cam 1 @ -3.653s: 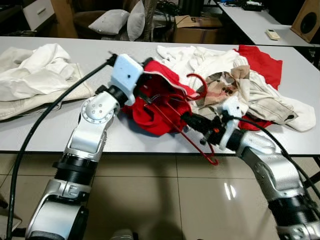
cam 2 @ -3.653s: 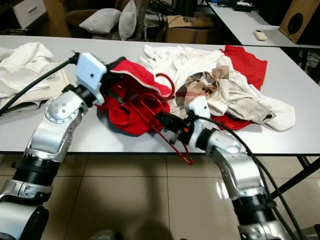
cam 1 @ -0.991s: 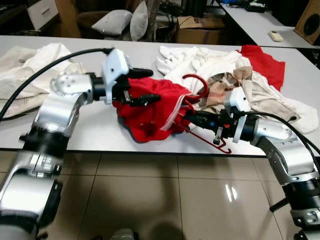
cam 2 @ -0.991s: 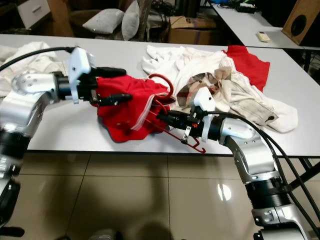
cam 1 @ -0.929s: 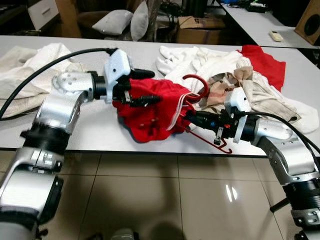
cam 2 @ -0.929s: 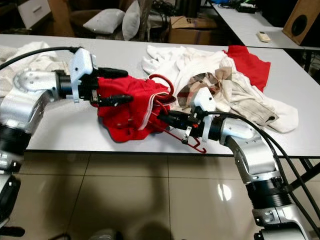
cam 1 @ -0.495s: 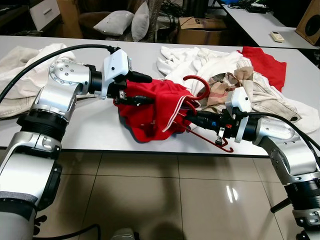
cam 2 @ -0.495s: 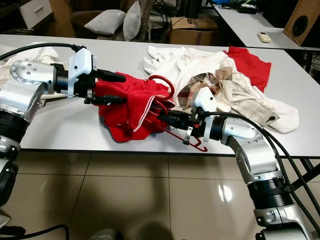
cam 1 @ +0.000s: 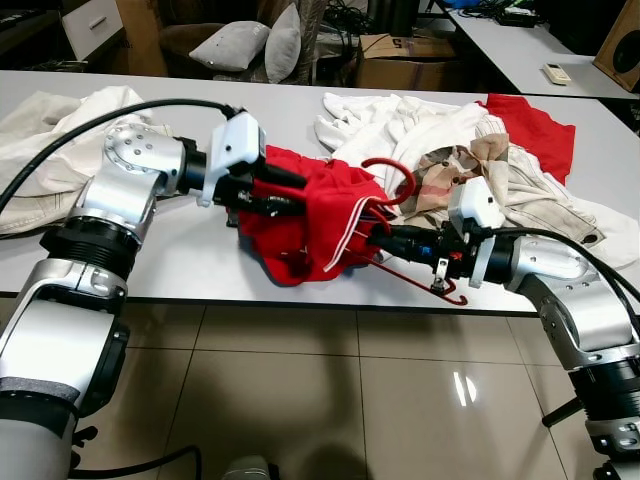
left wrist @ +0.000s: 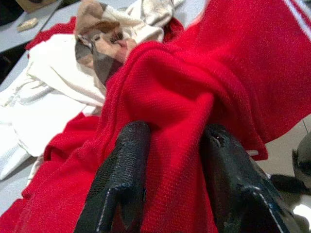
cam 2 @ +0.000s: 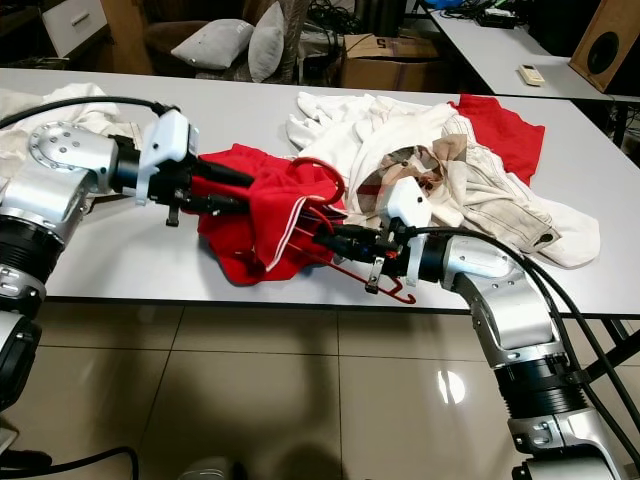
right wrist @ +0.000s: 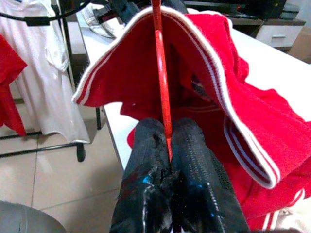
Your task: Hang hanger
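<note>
A red garment point(cam 1: 315, 215) with white stripes lies on the grey table point(cam 1: 180, 250) near its front edge. A red wire hanger point(cam 1: 392, 178) is threaded into it, its hook standing up above the cloth. My left gripper point(cam 1: 285, 195) reaches in from the left and is open around a fold of the red garment point(left wrist: 170, 141). My right gripper point(cam 1: 385, 238) comes from the right and is shut on the hanger's thin red bar point(right wrist: 163, 92), which runs into the garment's striped opening point(right wrist: 146, 24).
A heap of white, beige and red clothes point(cam 1: 480, 150) lies behind my right arm. Cream clothing point(cam 1: 50, 140) covers the table's left end. Pillows point(cam 1: 235, 45), a cardboard box point(cam 1: 395, 55) and another table point(cam 1: 520, 45) stand behind. Shiny floor tiles lie below the front edge.
My left gripper has pushed rightward with its fingers still open around the red cloth, bunching it towards the hanger. My right gripper still holds the hanger bar, barely moved.
</note>
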Motion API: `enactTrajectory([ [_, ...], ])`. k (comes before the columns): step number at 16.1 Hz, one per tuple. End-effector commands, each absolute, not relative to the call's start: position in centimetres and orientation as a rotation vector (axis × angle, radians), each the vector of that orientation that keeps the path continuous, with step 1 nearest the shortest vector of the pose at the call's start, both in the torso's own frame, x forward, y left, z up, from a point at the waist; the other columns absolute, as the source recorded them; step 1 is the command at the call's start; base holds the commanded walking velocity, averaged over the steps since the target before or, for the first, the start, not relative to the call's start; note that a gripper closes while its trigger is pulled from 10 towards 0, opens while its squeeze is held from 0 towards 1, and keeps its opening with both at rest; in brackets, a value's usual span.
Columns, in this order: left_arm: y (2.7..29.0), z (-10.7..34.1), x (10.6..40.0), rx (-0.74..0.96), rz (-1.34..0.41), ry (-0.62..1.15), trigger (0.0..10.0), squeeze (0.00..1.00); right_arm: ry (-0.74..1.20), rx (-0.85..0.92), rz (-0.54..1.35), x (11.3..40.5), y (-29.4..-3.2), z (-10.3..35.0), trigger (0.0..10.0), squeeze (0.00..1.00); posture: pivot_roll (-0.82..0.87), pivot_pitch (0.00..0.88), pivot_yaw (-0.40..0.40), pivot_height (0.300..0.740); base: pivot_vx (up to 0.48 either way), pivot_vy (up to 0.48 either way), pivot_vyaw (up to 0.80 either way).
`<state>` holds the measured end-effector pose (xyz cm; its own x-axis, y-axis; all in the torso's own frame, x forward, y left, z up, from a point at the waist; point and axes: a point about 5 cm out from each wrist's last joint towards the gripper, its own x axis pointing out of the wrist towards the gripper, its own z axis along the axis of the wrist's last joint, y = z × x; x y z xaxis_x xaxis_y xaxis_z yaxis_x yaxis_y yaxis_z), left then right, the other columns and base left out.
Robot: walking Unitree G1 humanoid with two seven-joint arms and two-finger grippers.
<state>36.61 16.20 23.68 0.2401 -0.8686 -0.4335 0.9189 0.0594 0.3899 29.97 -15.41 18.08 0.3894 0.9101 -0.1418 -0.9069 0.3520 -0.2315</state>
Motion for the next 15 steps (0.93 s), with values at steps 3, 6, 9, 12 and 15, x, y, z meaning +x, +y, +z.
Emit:
enactTrajectory([
  [3, 15.8, 24.2, 36.7, 0.747, -1.392, 0.108, 0.0, 0.0, -0.045, -0.328, 1.2, 29.7, -15.4, 18.7, 10.0, 0.0, 0.06, 0.0, 0.012, 0.74, 0.0, 0.0, 0.0],
  [6, 15.7, 24.2, 36.5, 0.763, -1.428, 0.117, 0.0, 0.0, -0.047, -0.341, 1.212, 29.7, -15.5, 18.8, 10.0, 0.0, 0.06, 0.0, 0.012, 0.74, 0.0, 0.0, 0.0],
  [9, 15.1, 24.6, 35.9, 0.676, -1.52, 0.096, 0.0, 0.0, -0.047, -0.349, 1.225, 29.7, -15.7, 18.8, 10.0, 0.0, 0.06, 0.0, 0.011, 0.74, 0.0, 0.0, 0.0],
  [12, 15.0, 24.4, 35.7, 0.638, -1.54, 0.093, 0.0, 0.0, -0.028, -0.32, 1.227, 29.8, -15.8, 18.7, 10.0, 0.65, 0.06, 0.0, 0.011, 0.74, 0.0, 0.0, 0.0],
  [15, 15.1, 23.8, 35.6, 0.582, -1.519, 0.099, 0.0, 0.0, -0.028, -0.309, 1.215, 29.9, -16.0, 18.7, 10.0, 1.0, 0.06, 0.0, 0.011, 0.74, 0.0, 0.0, 0.0],
])
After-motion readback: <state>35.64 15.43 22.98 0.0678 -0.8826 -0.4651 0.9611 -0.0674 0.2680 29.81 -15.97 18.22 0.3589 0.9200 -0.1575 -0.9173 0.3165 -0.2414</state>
